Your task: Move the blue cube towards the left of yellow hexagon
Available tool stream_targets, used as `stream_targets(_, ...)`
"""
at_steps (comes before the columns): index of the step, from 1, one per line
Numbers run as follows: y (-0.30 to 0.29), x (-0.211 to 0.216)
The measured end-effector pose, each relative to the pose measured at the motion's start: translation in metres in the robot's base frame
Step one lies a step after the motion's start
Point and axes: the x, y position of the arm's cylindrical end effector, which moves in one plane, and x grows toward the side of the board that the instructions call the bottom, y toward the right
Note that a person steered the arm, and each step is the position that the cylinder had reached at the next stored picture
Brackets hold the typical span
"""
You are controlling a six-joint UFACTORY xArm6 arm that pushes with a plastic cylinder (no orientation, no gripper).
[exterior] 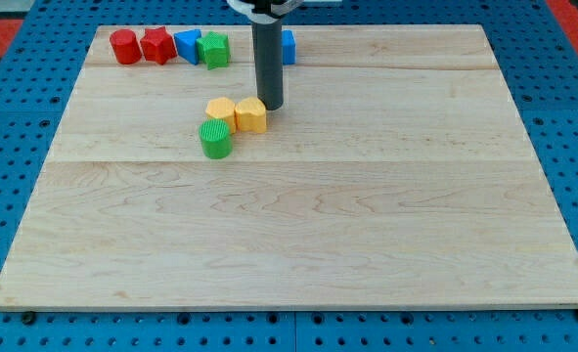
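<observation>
Top row: red cylinder [124, 46], red star [157, 45], blue block [188, 45], green block [213, 49], blue cube [289, 46]. Below, left to right: yellow block [220, 110] above green cylinder [215, 140], yellow heart [251, 115], my tip [271, 105].

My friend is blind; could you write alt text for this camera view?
A dark rod's tip rests beside two yellow blocks and a green cylinder on a wooden board. Along the top edge: red, blue and green blocks; a blue cube shows behind the rod.

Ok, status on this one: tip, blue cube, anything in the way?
My tip beside right yellow block. Blue cube behind the rod, top edge, mostly hidden. Left yellow block adjoins; green cylinder touches it.
</observation>
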Motion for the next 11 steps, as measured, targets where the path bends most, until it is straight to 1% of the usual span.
stream_targets(2,-0.035,0.005)
stream_targets(3,-0.022,-0.010)
stream_targets(4,0.002,-0.043)
stream_targets(5,0.029,-0.092)
stream_targets(6,0.084,-0.098)
stream_targets(7,0.085,-0.133)
stream_targets(8,0.043,-0.142)
stream_targets(9,0.008,-0.130)
stream_targets(11,-0.036,-0.062)
